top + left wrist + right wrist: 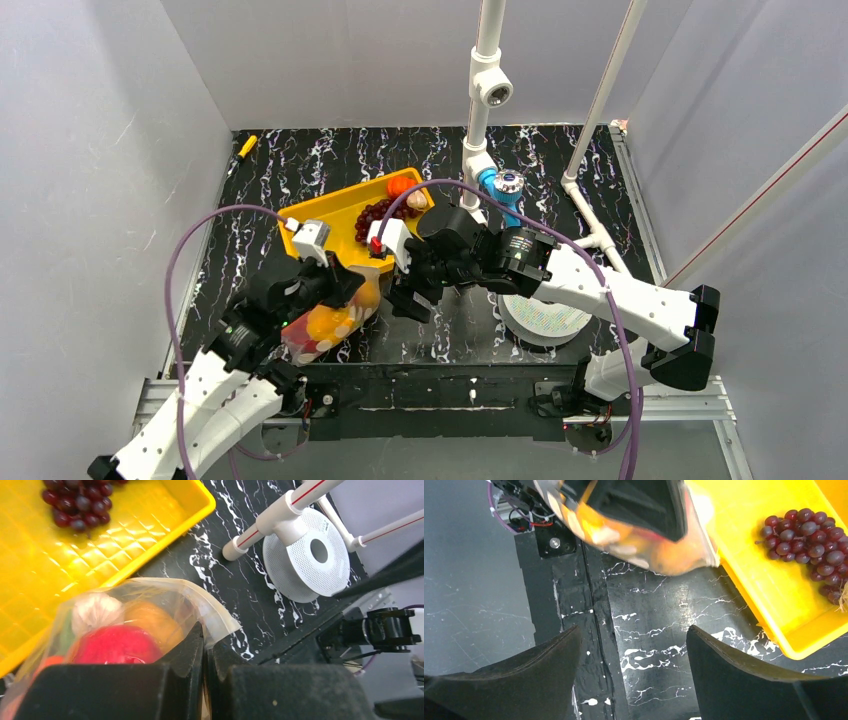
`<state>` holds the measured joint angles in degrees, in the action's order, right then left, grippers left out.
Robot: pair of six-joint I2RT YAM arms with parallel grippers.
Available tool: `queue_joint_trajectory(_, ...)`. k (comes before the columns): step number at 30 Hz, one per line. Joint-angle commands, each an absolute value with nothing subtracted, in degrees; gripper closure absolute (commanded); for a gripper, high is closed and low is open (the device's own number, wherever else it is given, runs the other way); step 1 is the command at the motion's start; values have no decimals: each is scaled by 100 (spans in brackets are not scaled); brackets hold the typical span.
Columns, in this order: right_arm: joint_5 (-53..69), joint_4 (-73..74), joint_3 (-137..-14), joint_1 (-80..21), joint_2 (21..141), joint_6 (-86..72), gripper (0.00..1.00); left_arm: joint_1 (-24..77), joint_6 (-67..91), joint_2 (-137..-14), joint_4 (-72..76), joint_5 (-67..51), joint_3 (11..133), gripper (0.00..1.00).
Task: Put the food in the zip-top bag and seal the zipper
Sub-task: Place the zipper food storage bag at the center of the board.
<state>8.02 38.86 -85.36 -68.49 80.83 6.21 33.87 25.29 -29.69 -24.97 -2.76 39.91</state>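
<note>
Left hand [204,647] clamped on the bag [150,587] edge, propping its mouth for loading; right hand [632,632] spread, empty.

Just one yellow plastic tray [340,215], one clear crinkly plastic bag [200,597], one dark red grape bunch [809,535], one round white spool [295,565].
</note>
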Motion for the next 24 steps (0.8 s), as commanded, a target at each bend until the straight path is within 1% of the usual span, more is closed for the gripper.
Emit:
queue_joint_trajectory(1, 744, 3521, -8944, -6833, 8116, 424, 17, 3357, 3245, -3659, -1586, -765, 3697, 100)
queue_joint_trajectory(5, 804, 3401, -9021, -6833, 8049, 366, 15, 3356, 3775, -4421, -274, -1085, 3280, 100)
queue_joint_trajectory(8, 875, 3337, -9053, -6837, 8004, 353, 14, 3357, 4091, -5065, 535, -1180, 3187, 100)
queue_joint_trajectory(15, 969, 3255, -8974, -6843, 7918, 352, 13, 3357, 4570, -6214, 1625, -1602, 3220, 100)
queue_joint_trajectory(18, 1017, 3163, -8922, -6839, 7855, 367, 12, 3355, 4674, -6545, 1783, -1648, 3284, 100)
queue_joint_trajectory(20, 1047, 3133, -8929, -6838, 7842, 385, 12, 3357, 4606, -6664, 1686, -1701, 3399, 93)
queue_joint_trajectory(24, 1075, 3159, -8966, -6843, 7832, 418, 11, 3357, 4500, -6648, 1440, -1916, 3600, 72)
